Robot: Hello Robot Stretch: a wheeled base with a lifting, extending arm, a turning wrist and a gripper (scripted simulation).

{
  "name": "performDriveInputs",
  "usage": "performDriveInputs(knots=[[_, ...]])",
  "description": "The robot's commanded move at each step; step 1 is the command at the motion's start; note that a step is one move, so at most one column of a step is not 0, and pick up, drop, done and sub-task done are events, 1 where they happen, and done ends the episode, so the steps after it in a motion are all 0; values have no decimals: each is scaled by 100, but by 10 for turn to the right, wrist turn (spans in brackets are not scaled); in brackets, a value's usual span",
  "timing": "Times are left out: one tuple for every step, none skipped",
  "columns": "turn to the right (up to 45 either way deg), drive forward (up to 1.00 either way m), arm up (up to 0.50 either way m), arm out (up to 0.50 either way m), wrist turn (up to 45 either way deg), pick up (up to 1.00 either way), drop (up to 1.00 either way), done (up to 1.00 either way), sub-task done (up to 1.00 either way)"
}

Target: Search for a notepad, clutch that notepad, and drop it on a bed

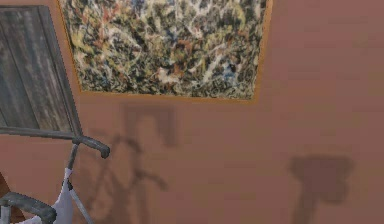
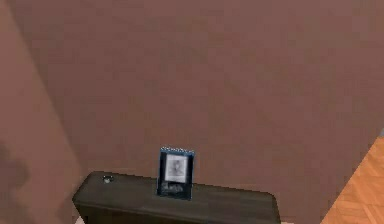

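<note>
A small blue-framed upright thing (image 2: 177, 170) with a pale middle stands on a dark low cabinet top (image 2: 230, 205) against the brown wall in the arm side view. Its shape is too small to name as a notepad. A tiny round knob-like thing (image 2: 107, 179) sits near the cabinet's left end.
Close ahead in the forward view is a brown wall with a large speckled painting (image 1: 165, 45) in an orange frame. A grey window shutter (image 1: 30, 65) hangs at the left. A white stroller (image 1: 60, 195) with dark handles stands at the lower left. Orange wood floor (image 2: 360, 195) shows at the arm side view's right.
</note>
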Motion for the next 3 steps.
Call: performDriveInputs(knots=[[0,0,46,0,0,0,0,0,0],[0,0,0,42,0,0,0,0,0],[0,0,0,0,450,0,0,0,0]])
